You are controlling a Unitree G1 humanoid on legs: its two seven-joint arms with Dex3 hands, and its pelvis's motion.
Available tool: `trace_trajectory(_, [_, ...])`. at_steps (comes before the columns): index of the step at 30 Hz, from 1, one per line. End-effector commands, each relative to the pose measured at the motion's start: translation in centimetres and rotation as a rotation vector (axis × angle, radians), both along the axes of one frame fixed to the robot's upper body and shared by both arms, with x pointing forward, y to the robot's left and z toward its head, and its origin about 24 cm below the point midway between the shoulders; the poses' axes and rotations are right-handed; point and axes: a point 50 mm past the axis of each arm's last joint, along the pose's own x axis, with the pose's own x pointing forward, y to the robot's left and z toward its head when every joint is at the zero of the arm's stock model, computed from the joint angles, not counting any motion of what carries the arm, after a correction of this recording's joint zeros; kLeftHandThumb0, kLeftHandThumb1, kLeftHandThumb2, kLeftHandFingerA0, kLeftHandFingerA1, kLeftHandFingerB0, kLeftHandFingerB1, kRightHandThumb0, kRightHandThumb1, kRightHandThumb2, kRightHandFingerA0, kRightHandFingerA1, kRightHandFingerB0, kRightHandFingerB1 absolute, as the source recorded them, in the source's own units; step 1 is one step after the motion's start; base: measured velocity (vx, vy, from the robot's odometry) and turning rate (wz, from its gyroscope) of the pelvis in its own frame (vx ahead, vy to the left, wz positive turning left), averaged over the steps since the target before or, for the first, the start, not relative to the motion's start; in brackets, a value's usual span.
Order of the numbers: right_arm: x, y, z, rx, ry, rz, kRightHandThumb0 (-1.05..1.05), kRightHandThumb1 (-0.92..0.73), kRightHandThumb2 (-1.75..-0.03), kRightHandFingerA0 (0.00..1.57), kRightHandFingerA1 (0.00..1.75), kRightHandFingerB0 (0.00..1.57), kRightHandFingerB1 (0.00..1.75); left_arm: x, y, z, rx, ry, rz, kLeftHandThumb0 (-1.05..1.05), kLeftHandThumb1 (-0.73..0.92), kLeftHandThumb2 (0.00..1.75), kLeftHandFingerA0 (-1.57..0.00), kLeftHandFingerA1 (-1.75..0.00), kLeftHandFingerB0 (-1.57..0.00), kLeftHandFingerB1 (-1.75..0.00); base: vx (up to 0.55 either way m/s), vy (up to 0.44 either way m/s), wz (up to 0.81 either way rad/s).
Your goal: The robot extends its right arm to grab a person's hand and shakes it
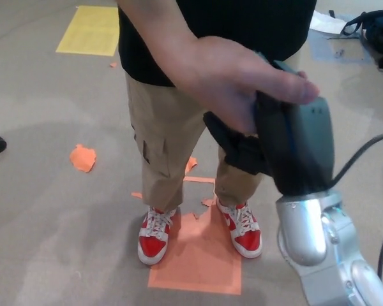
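A person in a black shirt and tan trousers stands right in front of me. The person's hand [233,80] wraps over my right hand [284,143], whose black fingers [233,143] curl under the person's palm. My right hand is raised close to the camera, with the silver forearm [319,242] below it. My left hand does not show.
An orange square [198,258] is taped on the grey floor under the person's red and white shoes [154,236]. A yellow mat [92,30] lies far left, an orange scrap [82,157] at left, a black bag [376,29] far right.
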Motion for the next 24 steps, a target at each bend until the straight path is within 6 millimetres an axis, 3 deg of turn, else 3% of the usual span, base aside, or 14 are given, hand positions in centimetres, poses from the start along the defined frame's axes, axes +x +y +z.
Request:
trace_trajectory(1, [3.6,-1.5,-1.5,-0.113,0.253,-0.074,-0.27,-0.58,-0.57,0.5,0.42,0.44,0.39,0.5,0.5,0.6,0.004,-0.023,0.001,-0.77,0.92,0.74,-0.27,-0.37,-0.23,-0.35,0.0,0.0,0.0])
trace_trajectory(5, [7.0,-2.0,-4.3,-0.161,0.437,-0.129,-0.27,-0.58,-0.57,0.59,0.47,0.43,0.4,0.0,0.5,0.3,0.016,-0.006,-0.009,-0.81,0.92,0.75,-0.31,-0.39,-0.25,-0.36,0.0,0.0,0.0])
trace_trajectory(6, [8.7,-2.2,-5.9,-0.189,0.513,-0.161,-0.29,-0.55,-0.57,0.84,1.3,0.47,0.43,0.1,0.6,0.4,0.025,0.017,-0.021,-0.84,0.92,0.77,-0.28,-0.37,-0.24,-0.36,0.0,0.0,0.0])
trace_trajectory(7, [9.1,-2.3,-6.2,-0.195,0.532,-0.17,-0.29,-0.55,-0.57,0.84,1.3,0.47,0.43,0.1,0.6,0.4,0.028,0.024,-0.024,-0.84,0.92,0.77,-0.28,-0.37,-0.24,-0.36,0.0,0.0,0.0])
trace_trajectory(8, [9.9,-2.5,-7.1,-0.197,0.587,-0.18,-0.35,-0.48,-0.67,0.94,1.24,0.41,0.47,0.2,0.6,0.4,0.03,0.023,-0.031,-0.83,0.92,0.77,-0.27,-0.38,-0.24,-0.36,0.0,0.0,0.0])
trace_trajectory(11, [11.4,-3.3,-9.1,-0.216,0.734,-0.203,-0.29,-0.56,-0.57,0.93,0.96,0.42,0.42,0.3,0.4,0.4,0.025,0.023,-0.035,-0.82,0.92,0.77,-0.27,-0.38,-0.23,-0.36,0.0,0.0,0.0])
trace_trajectory(12, [11.6,-3.4,-9.4,-0.225,0.744,-0.207,-0.35,-0.45,-0.69,0.9,0.95,0.38,0.5,0.3,0.4,0.4,0.022,0.018,-0.029,-0.81,0.92,0.76,-0.27,-0.37,-0.22,-0.34,0.0,0.0,0.0])
trace_trajectory(14, [11.8,-3.5,-9.8,-0.239,0.763,-0.212,-0.29,-0.55,-0.56,0.87,0.93,0.44,0.43,0.4,0.4,0.4,0.019,0.013,-0.022,-0.82,0.92,0.74,-0.28,-0.37,-0.2,-0.33,0.0,0.0,0.0])
trace_trajectory(15, [11.5,-3.3,-10.3,-0.244,0.773,-0.202,-0.38,-0.47,-0.71,0.9,1.03,0.39,0.5,0.2,0.5,0.4,0.008,0.01,-0.016,-0.81,0.92,0.71,-0.27,-0.36,-0.19,-0.31,0.0,0.0,0.0])
trace_trajectory(20, [10.4,-2.1,-9.7,-0.204,0.709,-0.122,-0.41,-0.47,-0.74,0.97,1.04,0.37,0.49,0.0,0.5,0.3,0.017,0.031,-0.034,-0.79,0.92,0.76,-0.26,-0.37,-0.22,-0.35,0.0,0.0,0.0])
trace_trajectory(21, [10.2,-1.8,-9.2,-0.213,0.667,-0.108,-0.41,-0.46,-0.72,0.74,0.7,0.39,0.49,0.1,0.5,0.3,0.018,0.031,-0.038,-0.8,0.92,0.77,-0.25,-0.37,-0.22,-0.35,0.0,0.0,0.0])
trace_trajectory(22, [9.9,-1.5,-8.8,-0.223,0.631,-0.095,-0.41,-0.46,-0.72,0.74,0.7,0.39,0.49,0.2,0.4,0.4,0.022,0.033,-0.046,-0.8,0.92,0.77,-0.25,-0.37,-0.22,-0.35,0.0,0.0,0.0])
trace_trajectory(23, [9.4,-1.1,-8.2,-0.222,0.597,-0.068,-0.44,-0.49,-0.74,0.52,0.57,0.37,0.48,0.3,0.4,0.4,0.029,0.036,-0.062,-0.81,0.92,0.78,-0.26,-0.38,-0.23,-0.36,0.0,0.0,0.0])
trace_trajectory(24, [8.5,-0.6,-7.3,-0.2,0.552,-0.037,-0.42,-0.6,-0.58,0.46,0.41,0.44,0.39,0.3,0.4,0.4,0.032,0.029,-0.064,-0.81,0.92,0.76,-0.3,-0.38,-0.25,-0.36,0.0,0.0,0.0])
